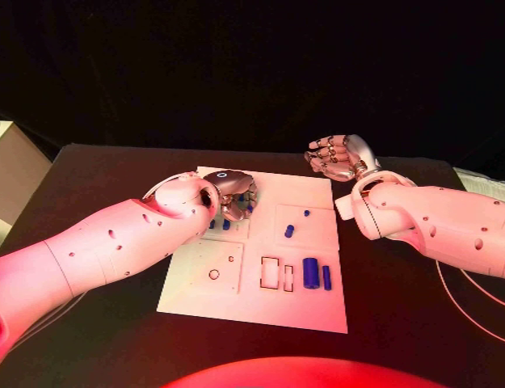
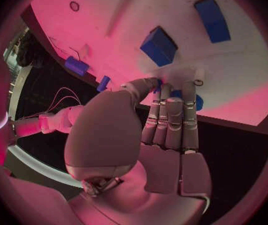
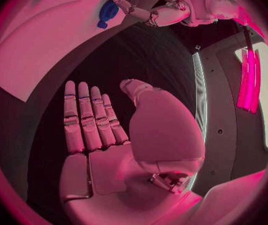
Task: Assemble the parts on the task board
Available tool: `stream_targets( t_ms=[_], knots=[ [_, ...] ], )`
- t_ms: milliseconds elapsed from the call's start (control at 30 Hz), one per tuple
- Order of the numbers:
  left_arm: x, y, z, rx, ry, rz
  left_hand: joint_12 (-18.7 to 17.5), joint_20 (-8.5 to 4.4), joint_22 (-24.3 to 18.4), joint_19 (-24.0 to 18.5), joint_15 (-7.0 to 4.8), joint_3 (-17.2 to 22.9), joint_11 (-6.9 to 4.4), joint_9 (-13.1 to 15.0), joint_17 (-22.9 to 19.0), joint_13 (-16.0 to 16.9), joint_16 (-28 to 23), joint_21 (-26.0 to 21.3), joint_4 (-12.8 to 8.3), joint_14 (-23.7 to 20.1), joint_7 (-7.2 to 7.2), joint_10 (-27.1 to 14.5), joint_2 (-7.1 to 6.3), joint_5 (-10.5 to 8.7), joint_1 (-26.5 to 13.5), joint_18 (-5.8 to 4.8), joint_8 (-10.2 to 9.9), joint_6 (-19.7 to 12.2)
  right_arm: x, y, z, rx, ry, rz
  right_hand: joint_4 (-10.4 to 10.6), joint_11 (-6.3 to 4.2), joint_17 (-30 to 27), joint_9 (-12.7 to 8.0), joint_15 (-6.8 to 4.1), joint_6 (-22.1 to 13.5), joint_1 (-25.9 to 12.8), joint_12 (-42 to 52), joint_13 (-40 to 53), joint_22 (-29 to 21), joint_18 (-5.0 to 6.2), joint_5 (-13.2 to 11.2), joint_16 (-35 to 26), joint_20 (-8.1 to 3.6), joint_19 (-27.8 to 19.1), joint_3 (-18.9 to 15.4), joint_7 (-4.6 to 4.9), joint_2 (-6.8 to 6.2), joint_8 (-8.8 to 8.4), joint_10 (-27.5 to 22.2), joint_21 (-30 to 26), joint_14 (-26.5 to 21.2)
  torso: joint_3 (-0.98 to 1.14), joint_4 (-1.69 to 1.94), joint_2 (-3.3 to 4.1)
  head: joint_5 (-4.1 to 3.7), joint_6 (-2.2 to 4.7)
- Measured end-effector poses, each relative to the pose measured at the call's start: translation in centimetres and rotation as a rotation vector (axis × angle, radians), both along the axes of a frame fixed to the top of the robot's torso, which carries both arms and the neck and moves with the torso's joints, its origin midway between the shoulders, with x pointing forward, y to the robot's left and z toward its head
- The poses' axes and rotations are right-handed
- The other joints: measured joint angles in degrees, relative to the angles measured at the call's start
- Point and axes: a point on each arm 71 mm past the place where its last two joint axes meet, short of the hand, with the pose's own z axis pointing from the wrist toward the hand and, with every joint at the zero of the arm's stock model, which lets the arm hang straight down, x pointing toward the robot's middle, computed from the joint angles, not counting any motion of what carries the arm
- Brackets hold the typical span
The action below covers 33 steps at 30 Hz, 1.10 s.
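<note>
1. The left hand [image 1: 233, 192] is over the far left part of the white board [image 1: 252, 303], fingers pointing down onto it. In the left wrist view its fingers [image 2: 172, 120] are curled toward the thumb and close together, their tips at the board surface against a small blue piece [image 2: 196, 102]. Whether that piece is actually pinched cannot be told.
2. Just beside this hand, on its near side, small blue pieces [image 1: 227, 224] show at the board under the fingers.
3. The right hand [image 1: 336, 158] is beyond the far right corner of the board, over the black table [image 1: 101, 174]. In the right wrist view its fingers [image 3: 87, 117] are stretched out flat, the thumb set apart, and it holds nothing.
4. Right of the left hand, two small blue pegs lie mid-board: one farther [image 1: 306, 213], one nearer [image 1: 288, 231].
5. Nearer still, toward the right edge, lie a thick blue cylinder [image 1: 310, 273] and, just to its right, a thin blue rod [image 1: 326, 277].
6. Left of the cylinder are two rectangular slots [image 1: 271, 273]; farther left is a small round hole [image 1: 214, 274].
</note>
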Motion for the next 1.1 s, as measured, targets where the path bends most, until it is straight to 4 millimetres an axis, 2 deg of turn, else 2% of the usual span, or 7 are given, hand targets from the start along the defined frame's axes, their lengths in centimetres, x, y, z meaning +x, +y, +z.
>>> stream_targets(
  t_ms=[200, 433, 500, 700, 1100],
  knots=[
    [0.0, 0.0, 0.0, -0.005, 0.003, -0.002, -1.1, -0.02, 0.1, 0.0, -0.20, 0.0, -0.11, 0.4, 0.9, -0.3, 0.6, 0.2, 0.0, 0.9, 0.00, 1.6, 0.37, -0.21, -0.4, -0.01, -0.4, 0.7, 0.0, 0.0, 0.0, -0.001, -0.001, 0.001, 0.0, 0.00, 0.0, 0.0, 0.00, 0.0, 0.0, 0.0, 0.0, 0.0, 0.00, 0.0, 0.0, 0.00, 0.0, 0.0, 0.00, 0.00, 0.00, 0.0, 0.0, 0.0, 0.02, 0.01, 0.00, 0.07, -0.04],
    [-0.1, 0.3, 0.0, -0.019, 0.004, -0.005, -4.5, -0.72, 0.3, 0.7, -0.51, 0.8, -0.29, 1.2, 4.2, -0.7, 2.0, 1.1, -1.1, 4.2, 0.16, 5.7, 0.70, -0.23, 0.0, 0.05, -0.8, 3.0, 0.0, 0.0, 0.0, -0.003, -0.002, 0.003, 0.0, 0.00, -0.1, 0.0, 0.00, 0.2, 0.0, 0.0, 0.0, -0.1, 0.00, 0.0, 0.0, 0.00, 0.0, 0.0, -0.18, 0.00, 0.00, 0.0, 0.0, 0.0, 0.03, -0.02, 0.01, 0.12, 0.02],
    [-0.1, 0.5, 0.0, -0.026, 0.004, -0.005, -5.5, -0.83, 0.5, 0.8, -0.38, 0.8, -0.28, 1.5, 4.7, -0.8, 2.1, 1.2, -1.4, 4.7, 0.29, 6.1, 0.79, -0.24, 0.0, 0.39, -1.2, 3.2, 0.0, 0.0, 0.0, -0.003, -0.002, 0.003, 0.0, 0.00, -0.1, 0.0, 0.00, 0.2, 0.0, 0.0, 0.0, -0.1, 0.00, 0.0, 0.0, 0.00, 0.0, 0.0, -0.18, 0.00, 0.00, 0.0, 0.0, 0.0, 0.03, -0.04, 0.02, 0.12, 0.08],
    [-0.3, 1.5, 0.4, -0.047, -0.001, 0.002, -7.1, -0.70, 0.5, 1.2, -0.50, 0.9, -0.06, 1.9, 5.0, -0.8, 2.2, 1.4, -1.6, 5.0, 0.15, 7.0, 0.84, -0.24, 0.1, 0.38, -1.8, 3.4, 0.0, 0.0, 0.0, -0.005, -0.001, 0.003, 0.0, 0.00, -0.1, 0.0, 0.00, 0.2, 0.0, 0.0, 0.0, -0.1, 0.00, 0.0, 0.0, 0.00, 0.0, 0.0, -0.18, 0.00, 0.00, 0.0, 0.0, 0.0, -0.04, -0.04, -0.01, -0.02, 0.18],
    [-0.5, 3.1, 3.4, -0.125, -0.030, 0.017, -8.3, -0.70, 0.5, 1.2, -0.50, 0.8, -0.16, 2.0, 4.8, -0.8, 2.2, 1.4, -1.7, 5.0, 0.41, 7.5, 1.00, -0.24, -0.2, 0.39, -2.2, 3.7, 0.0, -0.2, -0.1, -0.008, 0.000, 0.002, 0.0, 0.00, -0.1, 0.0, 0.00, 0.2, 0.0, 0.0, 0.0, -0.1, 0.00, 0.0, 0.0, 0.00, 0.0, 0.0, -0.18, 0.00, 0.00, 0.0, 0.0, 0.0, -0.12, 0.07, -0.13, 0.29, 0.31]
  ],
)
